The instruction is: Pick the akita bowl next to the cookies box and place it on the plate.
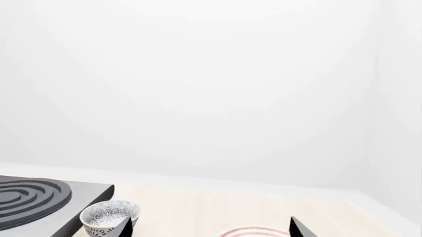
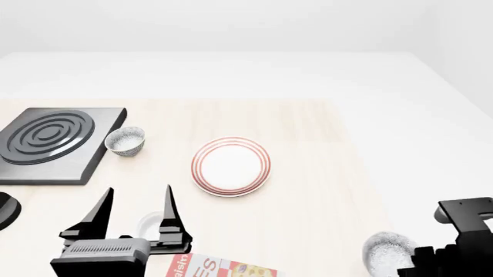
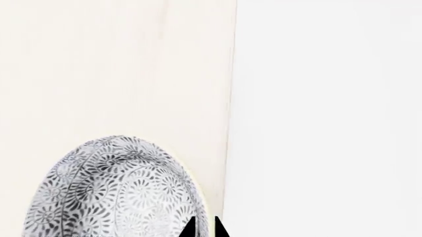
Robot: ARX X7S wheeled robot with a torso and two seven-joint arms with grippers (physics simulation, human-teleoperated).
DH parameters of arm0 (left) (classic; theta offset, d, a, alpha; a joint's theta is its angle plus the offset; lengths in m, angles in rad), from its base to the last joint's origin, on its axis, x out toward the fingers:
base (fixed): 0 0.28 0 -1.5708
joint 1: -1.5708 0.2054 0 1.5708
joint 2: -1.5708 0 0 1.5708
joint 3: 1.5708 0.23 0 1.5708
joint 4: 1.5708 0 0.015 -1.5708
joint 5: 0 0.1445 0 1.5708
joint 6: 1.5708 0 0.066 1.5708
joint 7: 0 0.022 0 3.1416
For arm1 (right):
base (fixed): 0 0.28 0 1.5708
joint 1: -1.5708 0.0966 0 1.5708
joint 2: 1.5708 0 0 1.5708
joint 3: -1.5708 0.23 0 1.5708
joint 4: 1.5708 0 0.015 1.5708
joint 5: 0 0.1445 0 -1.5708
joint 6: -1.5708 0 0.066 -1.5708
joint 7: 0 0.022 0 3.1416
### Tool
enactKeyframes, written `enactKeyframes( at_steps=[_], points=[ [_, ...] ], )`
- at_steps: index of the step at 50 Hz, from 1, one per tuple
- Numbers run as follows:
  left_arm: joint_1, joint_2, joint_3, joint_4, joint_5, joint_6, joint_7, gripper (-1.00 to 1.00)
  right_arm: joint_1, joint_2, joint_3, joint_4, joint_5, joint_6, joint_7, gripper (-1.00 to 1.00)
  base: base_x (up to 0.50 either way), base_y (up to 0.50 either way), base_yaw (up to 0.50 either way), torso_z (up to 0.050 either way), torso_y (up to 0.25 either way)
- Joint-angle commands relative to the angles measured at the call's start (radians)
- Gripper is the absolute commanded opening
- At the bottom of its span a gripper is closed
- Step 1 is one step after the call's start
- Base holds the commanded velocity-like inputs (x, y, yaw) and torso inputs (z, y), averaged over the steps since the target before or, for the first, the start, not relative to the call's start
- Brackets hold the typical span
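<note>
The akita bowl, grey-and-white speckled, is at the table's right edge, some way right of the red cookies box, which the frame's bottom cuts off. My right gripper is shut on the bowl's rim, one fingertip on each side of the wall. The red-ringed white plate lies mid-table. My left gripper is open near the front left, short of the plate, holding nothing.
A twin speckled bowl sits beside a dark stove burner at the left. A plain white cup shows between the left fingers in the head view. A black object is at the left edge.
</note>
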Motion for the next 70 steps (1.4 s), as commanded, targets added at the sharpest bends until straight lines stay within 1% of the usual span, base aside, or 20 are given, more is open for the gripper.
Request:
enactKeyframes(
  at_steps=[1,10,18,21,25,27,29,35,39,43,44,46,47,48,52,58,61,63,66,70],
  points=[
    [0.001,0.016,-0.008,-0.010,0.027,0.011,0.026,1.00,0.079,0.028,0.070,-0.125,0.099,0.072,0.048,-1.00,0.00,0.00,0.00,0.000,0.000],
    [-0.006,0.015,-0.008,-0.020,0.019,0.011,0.024,1.00,0.303,-0.018,0.021,-0.160,0.164,0.179,0.100,-1.00,0.00,0.00,0.00,0.000,0.000],
    [-0.005,0.013,-0.006,-0.026,0.013,0.011,0.022,1.00,0.501,-0.106,0.012,-0.087,0.147,0.167,0.117,-1.00,0.00,0.00,0.00,0.000,0.000],
    [-0.005,0.011,-0.004,-0.022,0.007,0.001,0.021,1.00,0.615,-0.186,-0.053,-0.043,0.050,0.149,0.029,-1.00,0.00,0.00,0.00,0.000,0.000],
    [-0.008,0.013,0.001,-0.031,0.005,0.002,0.022,1.00,0.710,-0.254,-0.120,0.018,-0.062,0.105,-0.054,-1.00,0.00,0.00,0.00,0.000,0.000],
    [-0.012,0.014,0.000,-0.040,0.003,0.005,0.022,1.00,0.767,-0.302,-0.172,0.078,-0.165,0.043,-0.104,-1.00,0.00,0.00,0.00,0.000,0.000],
    [-0.009,0.014,-0.003,-0.041,0.006,0.012,0.019,1.00,0.788,-0.352,-0.182,0.159,-0.235,-0.053,-0.152,-1.00,0.00,0.00,0.00,0.000,0.000],
    [0.005,0.006,-0.024,-0.035,0.012,0.035,0.005,1.00,0.843,-0.478,-0.252,0.372,-0.359,-0.199,-0.275,-1.00,0.00,0.00,0.00,0.000,0.000],
    [0.005,0.005,-0.017,-0.042,0.020,0.042,0.008,1.00,0.922,-0.602,-0.310,0.600,-0.451,-0.317,-0.392,-1.00,0.00,0.00,0.00,0.000,0.000],
    [-0.008,0.005,-0.015,-0.049,0.016,0.034,0.007,1.00,1.022,-0.736,-0.372,0.896,-0.553,-0.457,-0.519,-1.00,0.00,0.00,0.00,0.000,0.000],
    [-0.013,0.006,-0.016,-0.054,0.015,0.034,0.007,1.00,1.069,-0.800,-0.368,1.046,-0.568,-0.529,-0.583,-1.00,0.00,0.00,0.00,0.000,0.000],
    [-0.010,0.005,-0.018,-0.050,0.015,0.036,0.005,1.00,1.121,-0.877,-0.378,1.250,-0.600,-0.625,-0.663,-1.00,0.00,0.00,0.00,0.000,0.000],
    [-0.009,0.004,-0.020,-0.050,0.012,0.036,0.004,1.00,1.147,-0.934,-0.379,1.384,-0.619,-0.707,-0.696,-1.00,0.00,0.00,0.00,0.000,0.000],
    [-0.007,0.002,-0.022,-0.046,0.011,0.035,0.002,1.00,1.145,-0.949,-0.361,1.407,-0.623,-0.722,-0.701,-1.00,0.00,0.00,0.00,0.000,0.000],
    [0.011,-0.003,-0.034,-0.027,0.010,0.040,-0.011,1.00,1.097,-0.996,-0.229,1.409,-0.705,-0.738,-0.671,-1.00,0.00,0.00,0.00,0.000,0.000],
    [0.034,-0.008,-0.044,-0.039,0.016,0.060,-0.017,1.00,1.073,-1.085,0.067,1.409,-0.946,-0.670,-0.712,-1.00,0.00,0.00,0.00,0.000,0.000],
    [0.027,-0.011,-0.054,-0.064,0.007,0.062,-0.016,1.00,1.070,-1.089,0.062,1.409,-0.869,-0.686,-0.719,-1.00,0.00,0.00,0.00,0.000,0.000],
    [0.039,-0.011,-0.058,-0.060,0.007,0.067,-0.021,1.00,1.059,-1.089,-0.032,1.409,-0.765,-0.706,-0.701,-1.00,0.00,0.00,0.00,0.000,0.000],
    [0.056,-0.010,-0.059,-0.061,0.009,0.078,-0.025,1.00,1.047,-1.089,-0.095,1.409,-0.653,-0.725,-0.703,-1.00,0.00,0.00,0.00,0.000,0.003],
    [0.087,-0.012,-0.060,-0.049,0.013,0.090,-0.031,1.00,1.036,-1.089,-0.047,1.409,-0.651,-0.688,-0.656,-1.00,0.00,0.00,0.00,0.000,0.000]
  ],
)
